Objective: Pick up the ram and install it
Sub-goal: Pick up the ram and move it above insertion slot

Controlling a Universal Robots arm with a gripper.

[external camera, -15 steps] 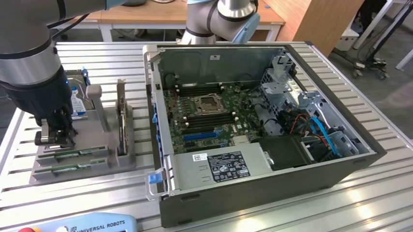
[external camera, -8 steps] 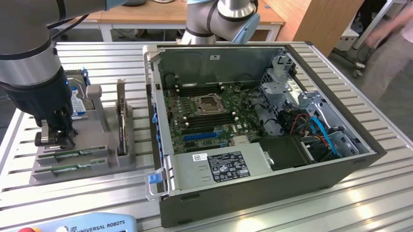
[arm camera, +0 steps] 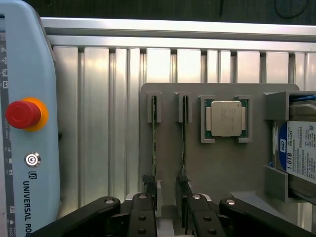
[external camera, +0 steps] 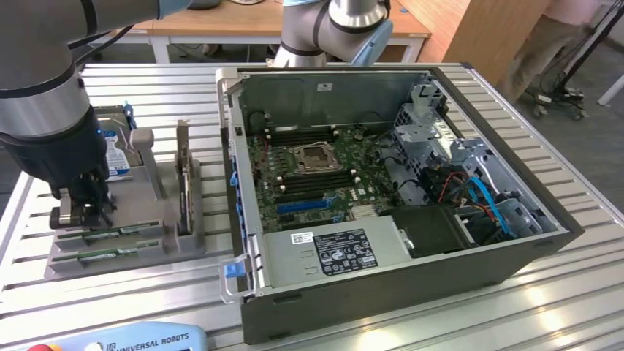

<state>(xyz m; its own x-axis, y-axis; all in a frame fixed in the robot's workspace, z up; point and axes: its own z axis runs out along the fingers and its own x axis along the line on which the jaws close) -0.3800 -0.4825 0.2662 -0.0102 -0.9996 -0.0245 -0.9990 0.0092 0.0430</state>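
Presently: gripper (external camera: 82, 216), jaws part open, nothing held; arm (external camera: 44, 95) upright, pointing down at grey holder (external camera: 146, 248). Ram (arm camera: 154, 140) and second ram (arm camera: 184, 140) stand on edge in slots, running out from the jaws, near ends by the fingertips. Wrist view gives CPU (arm camera: 226, 118) beyond the jaws. Exterior view gives open PC case (external camera: 390, 292), well apart from the jaws.

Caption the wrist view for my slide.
Open end effector poised over two ram sticks standing edge-up in the grey holder, beside a processor and a hard drive.
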